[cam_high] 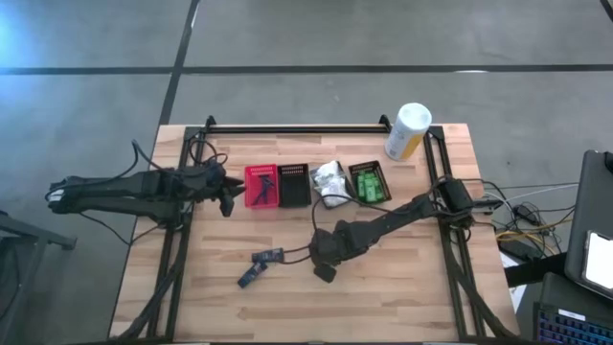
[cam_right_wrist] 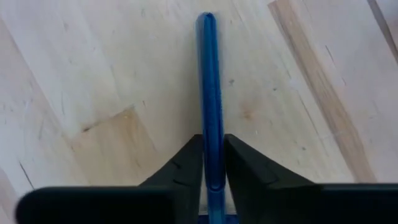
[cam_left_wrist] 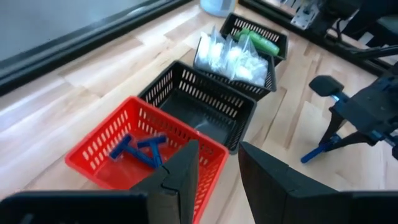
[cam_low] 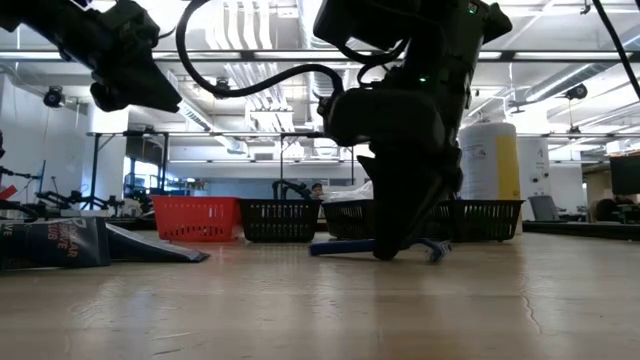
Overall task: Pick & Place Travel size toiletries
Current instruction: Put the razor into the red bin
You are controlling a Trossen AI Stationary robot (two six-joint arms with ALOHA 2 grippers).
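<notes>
1. The right gripper (cam_right_wrist: 212,163) is clamped on the handle of the blue razor (cam_right_wrist: 209,93), which lies flat on the table (cam_high: 402,287), near the middle.
2. A straight lift should be made to avoid slipping.
3. The left gripper (cam_left_wrist: 217,177), fingers apart, is held beside the red basket (cam_left_wrist: 99,149).

A wooden bench (cam_high: 402,297) carries a row of baskets near its far edge: a red basket (cam_high: 260,186), a black basket (cam_high: 294,185), a white wrapped bundle (cam_high: 330,182) and a basket of green packets (cam_high: 369,182). A white-and-yellow canister (cam_high: 407,131) lies at the far right corner. The right gripper (cam_high: 324,268) is down mid-bench; the left gripper (cam_high: 228,195) sits beside the red basket
</notes>
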